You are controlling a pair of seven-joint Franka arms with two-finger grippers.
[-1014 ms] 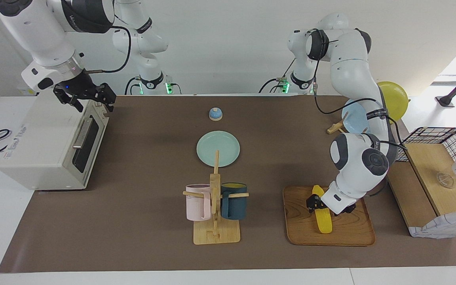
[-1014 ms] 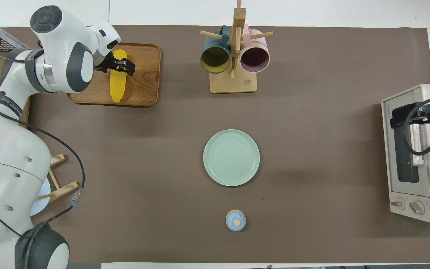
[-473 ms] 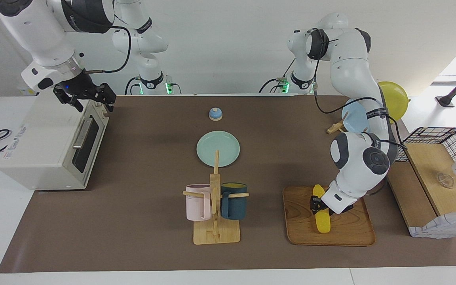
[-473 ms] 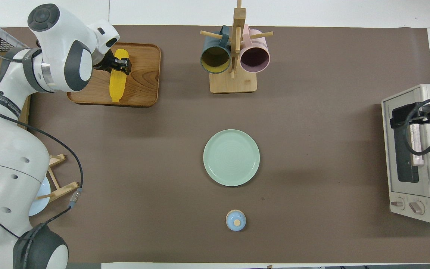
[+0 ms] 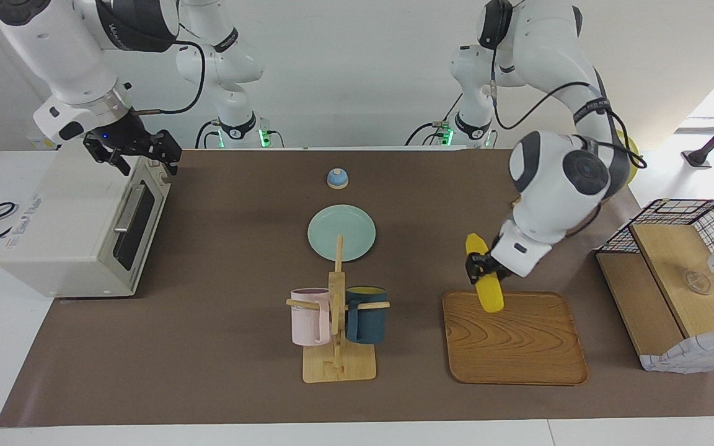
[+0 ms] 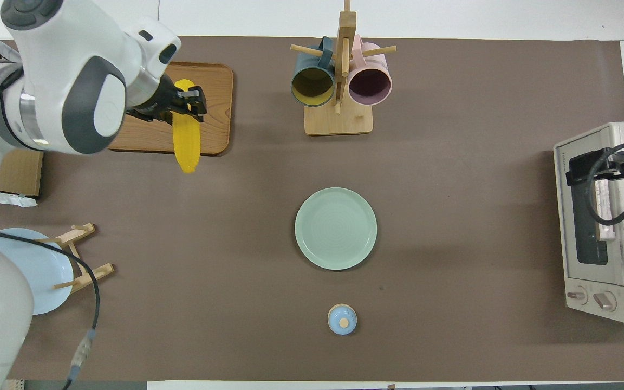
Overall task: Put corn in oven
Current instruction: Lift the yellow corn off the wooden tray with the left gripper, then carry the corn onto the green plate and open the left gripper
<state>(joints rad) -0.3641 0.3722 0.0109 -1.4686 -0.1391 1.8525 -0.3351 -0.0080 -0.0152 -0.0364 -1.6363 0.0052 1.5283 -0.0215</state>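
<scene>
The yellow corn (image 5: 487,286) hangs tilted in my left gripper (image 5: 478,266), which is shut on its upper half. It is lifted over the edge of the wooden tray (image 5: 518,347) that is nearer to the robots. The overhead view shows the corn (image 6: 186,142) and the left gripper (image 6: 184,103) over that same tray edge (image 6: 214,111). The off-white oven (image 5: 72,229) stands at the right arm's end of the table with its door closed. My right gripper (image 5: 140,158) is open and waits over the oven's top front edge (image 6: 588,157).
A mug rack (image 5: 337,322) with a pink and a dark blue mug stands mid-table. A green plate (image 5: 341,232) and a small blue bell (image 5: 337,178) lie nearer to the robots. A wire-and-wood basket box (image 5: 679,279) and a blue plate on a stand (image 6: 30,271) are at the left arm's end.
My left gripper has lifted the corn off the tray and carried it up and toward the robots. The right arm has not moved.
</scene>
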